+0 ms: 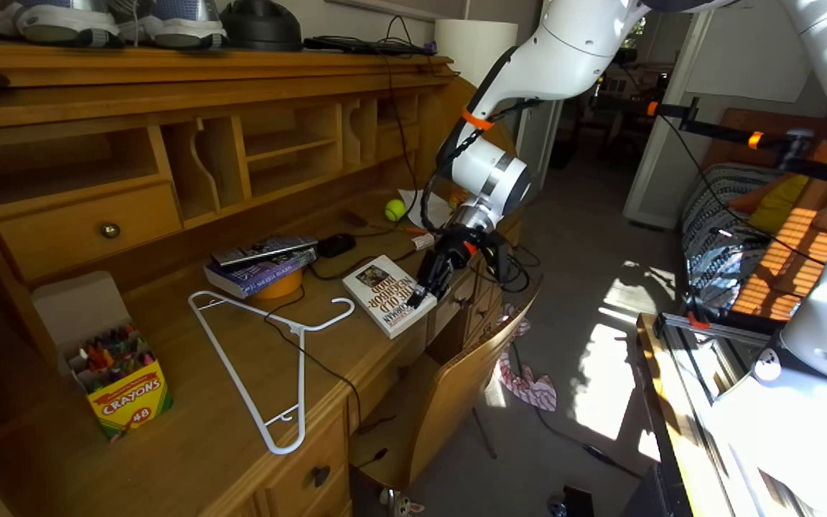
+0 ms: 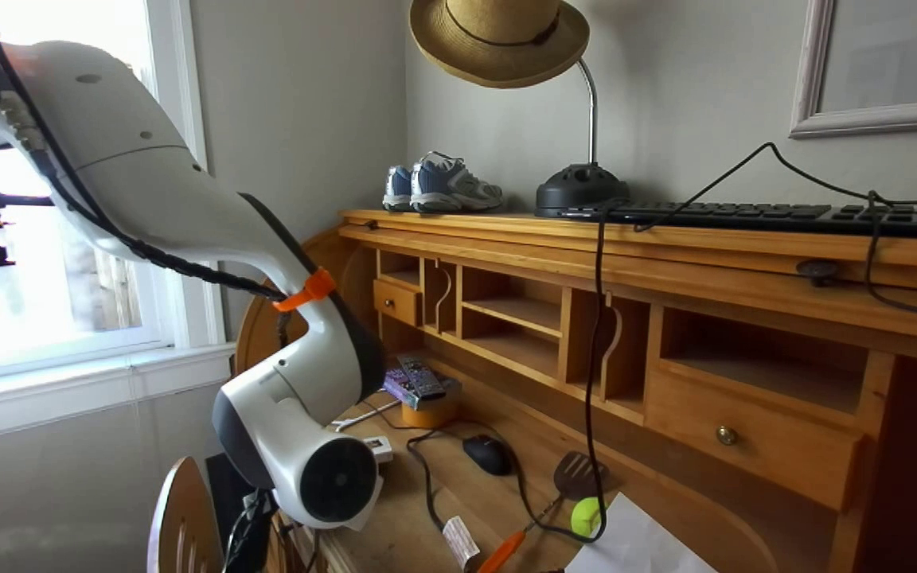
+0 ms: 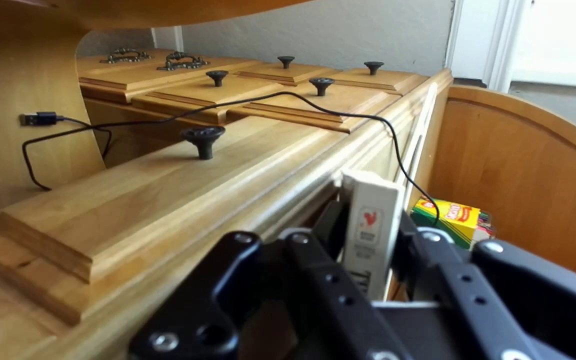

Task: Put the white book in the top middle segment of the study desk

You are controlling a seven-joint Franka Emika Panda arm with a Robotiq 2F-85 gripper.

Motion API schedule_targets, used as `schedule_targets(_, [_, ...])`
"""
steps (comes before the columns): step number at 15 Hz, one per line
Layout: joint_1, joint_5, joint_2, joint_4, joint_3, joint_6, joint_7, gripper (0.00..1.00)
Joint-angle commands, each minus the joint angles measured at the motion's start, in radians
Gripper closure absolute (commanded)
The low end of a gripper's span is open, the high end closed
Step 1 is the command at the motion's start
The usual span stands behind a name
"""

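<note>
Fingers (image 3: 330, 227) gripped white book (image 3: 372, 225) by its spine, closed snug, one on each side. Book sat at front edge of surface (image 1: 198, 431), pictured cover up, well apart from top middle segment (image 1: 288, 128). White hanger (image 1: 301, 380) lay near book; open crayon box (image 1: 130, 402) stood farther off on same surface.
</note>
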Motion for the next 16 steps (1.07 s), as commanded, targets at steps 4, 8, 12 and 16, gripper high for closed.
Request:
schedule_targets(4, [0.007,0.009,-0.235,-0.164,-0.051,-0.005,-0.092,0.94])
schedule_targets(8, [0.014,0.002,-0.328,-0.216,-0.071,-0.003,-0.103,0.94])
schedule_targets(12, [0.015,-0.007,-0.397,-0.256,-0.089,-0.005,-0.109,0.94])
schedule_targets(16, [0.003,0.001,-0.436,-0.276,-0.107,-0.032,-0.112,0.94])
